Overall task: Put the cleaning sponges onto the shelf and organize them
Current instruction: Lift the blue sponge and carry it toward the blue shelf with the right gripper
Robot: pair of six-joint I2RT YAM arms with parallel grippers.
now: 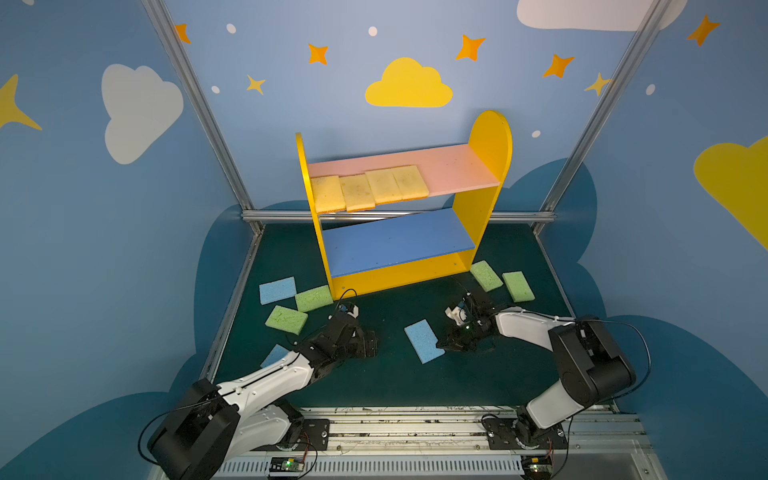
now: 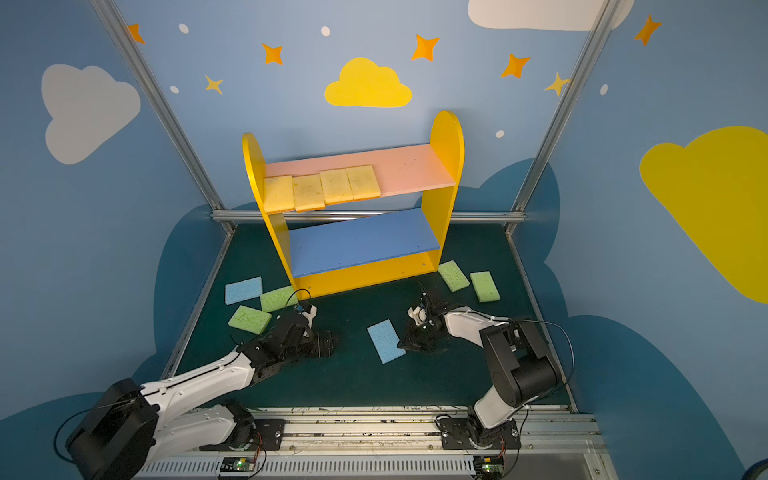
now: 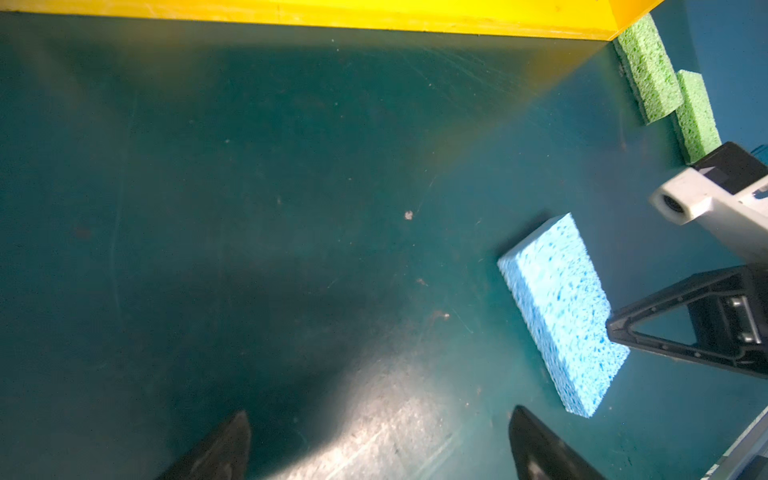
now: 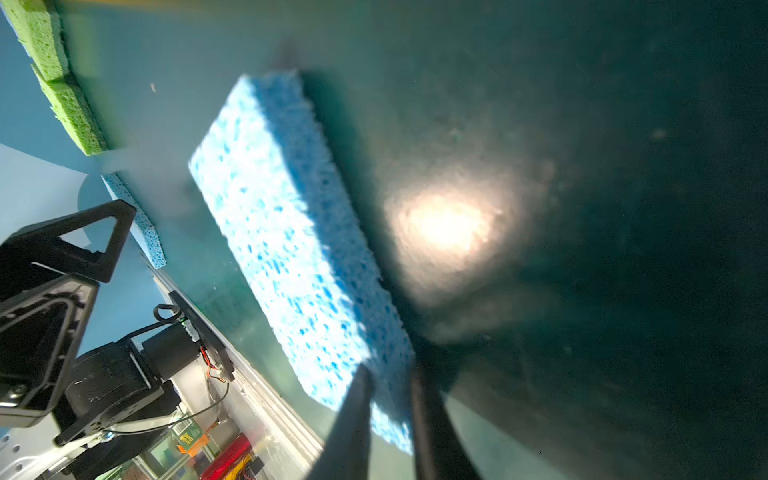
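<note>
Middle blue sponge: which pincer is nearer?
Right. The right pincer grips the edge of the middle blue sponge; the left pincer hangs open, apart, to its left in both top views.

Right hand tight on blue sponge end

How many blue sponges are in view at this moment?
3. The far-left blue sponge lies on the mat left of the shelf; the middle blue sponge is pinched by the right gripper; the half-hidden blue sponge peeks from under the left arm. Others could be hidden there.

Blue board bare; pink board right half free; green sponges flank shelf.
</note>
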